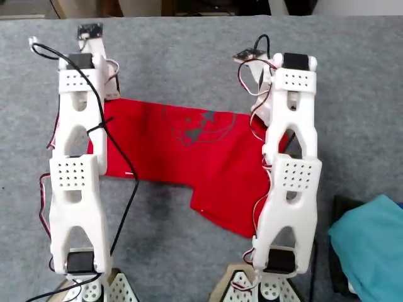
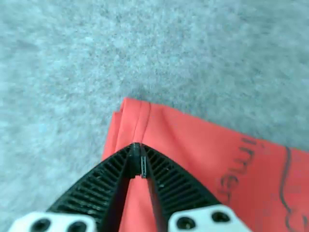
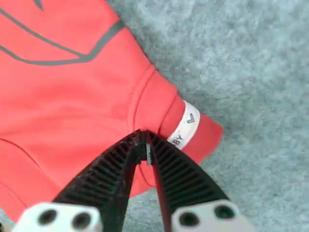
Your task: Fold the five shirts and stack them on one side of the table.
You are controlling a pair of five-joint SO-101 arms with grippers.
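The red shirt [image 1: 189, 151] lay flat, left of the teal cloth [image 1: 371, 245]. The left gripper [image 2: 138, 163] and right gripper [image 3: 145, 149] were each shut and empty above one of its far corners. Soft, light and floppy, it was probably best held by the hems.

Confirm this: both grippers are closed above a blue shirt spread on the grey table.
Wrong colour: the shirt is red, as the high view shows. The left gripper and right gripper are closed above it, spread on the grey table.
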